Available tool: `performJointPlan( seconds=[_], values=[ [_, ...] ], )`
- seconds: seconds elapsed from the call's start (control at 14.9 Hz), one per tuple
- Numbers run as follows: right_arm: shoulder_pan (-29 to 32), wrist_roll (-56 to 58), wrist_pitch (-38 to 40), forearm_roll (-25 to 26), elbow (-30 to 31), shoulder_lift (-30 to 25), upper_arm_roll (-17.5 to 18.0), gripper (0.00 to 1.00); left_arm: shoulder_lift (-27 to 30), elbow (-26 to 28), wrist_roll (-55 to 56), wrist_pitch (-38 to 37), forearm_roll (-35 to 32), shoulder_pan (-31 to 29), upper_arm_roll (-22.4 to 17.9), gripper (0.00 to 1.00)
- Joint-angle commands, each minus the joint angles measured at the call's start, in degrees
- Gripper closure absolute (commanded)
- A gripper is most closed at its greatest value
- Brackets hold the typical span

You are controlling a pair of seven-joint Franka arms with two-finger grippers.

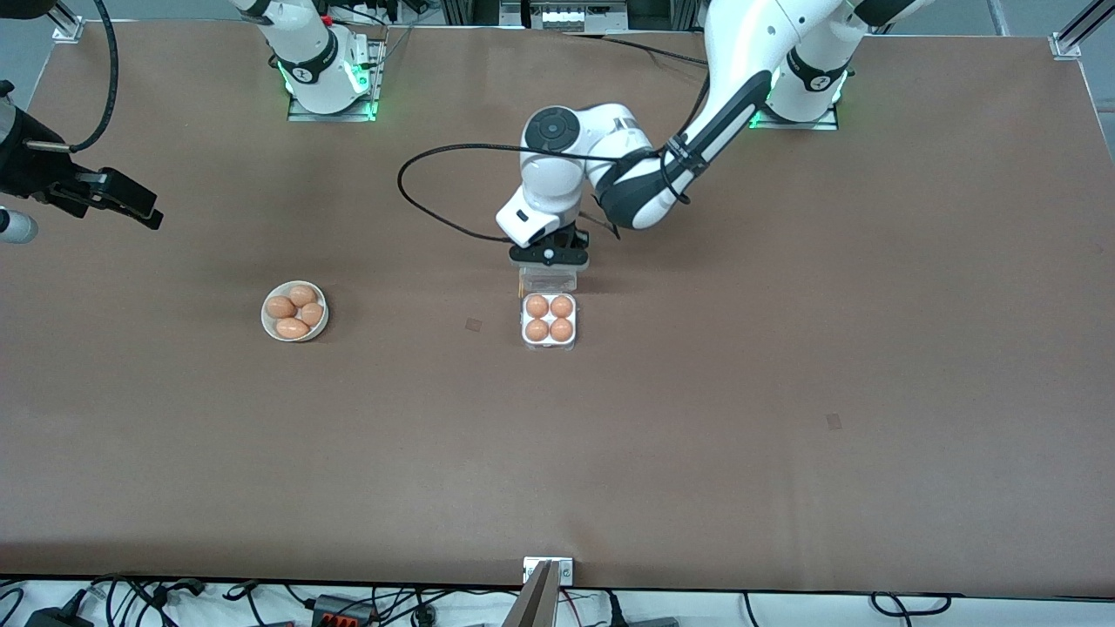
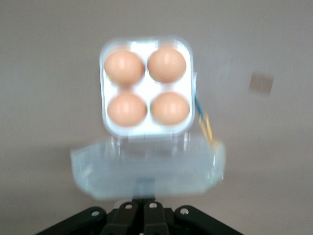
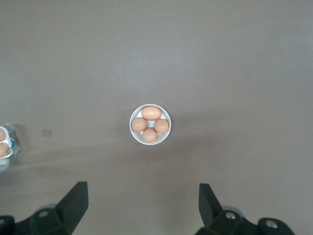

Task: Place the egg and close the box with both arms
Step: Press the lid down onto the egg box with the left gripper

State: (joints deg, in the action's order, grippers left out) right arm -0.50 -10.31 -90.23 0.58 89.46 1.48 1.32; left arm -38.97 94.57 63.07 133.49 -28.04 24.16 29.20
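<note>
The box (image 1: 549, 346) stands mid-table with its whitish tray full: every cell holds an orange-brown egg (image 1: 537, 306). Its clear lid (image 1: 549, 280) is swung open, on the side of the tray farther from the front camera. My left gripper (image 1: 549, 255) is at the lid's free edge. In the left wrist view the left gripper (image 2: 145, 201) is shut on the lid's (image 2: 146, 171) middle tab, with the tray (image 2: 146, 128) and its eggs (image 2: 124, 67) past it. My right gripper (image 1: 122, 202) waits, raised at the right arm's end of the table; it (image 3: 142, 190) is open and empty.
A round white bowl (image 1: 266, 318) with several more eggs stands toward the right arm's end of the table; it also shows in the right wrist view (image 3: 133, 131). A black cable (image 1: 418, 205) loops by the left arm. The box's edge (image 3: 10, 131) shows in the right wrist view.
</note>
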Motion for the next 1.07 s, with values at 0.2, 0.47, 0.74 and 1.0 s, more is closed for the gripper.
performJointPlan(
  seconds=[0.2,0.47,0.74,1.0],
  values=[
    [-0.12,0.90,1.20,0.48,-0.78,-0.34,0.17,0.00,-1.03,-1.41,0.91,6.08,-6.41,-0.95,-2.39,0.99],
    [-0.12,0.90,1.20,0.48,-0.78,-0.34,0.17,0.00,3.01,-1.40,0.39,-6.70,-5.89,-2.27,0.84,0.99],
    [-0.12,0.90,1.20,0.39,-0.78,-0.34,0.17,0.00,5.56,-1.58,-4.60,-27.62,-5.88,-12.79,15.24,0.99],
    [-0.12,0.90,1.37,0.39,-0.78,-0.43,0.17,0.00,6.53,-4.12,-23.11,-41.53,-5.97,-27.99,27.29,0.99]
  ],
)
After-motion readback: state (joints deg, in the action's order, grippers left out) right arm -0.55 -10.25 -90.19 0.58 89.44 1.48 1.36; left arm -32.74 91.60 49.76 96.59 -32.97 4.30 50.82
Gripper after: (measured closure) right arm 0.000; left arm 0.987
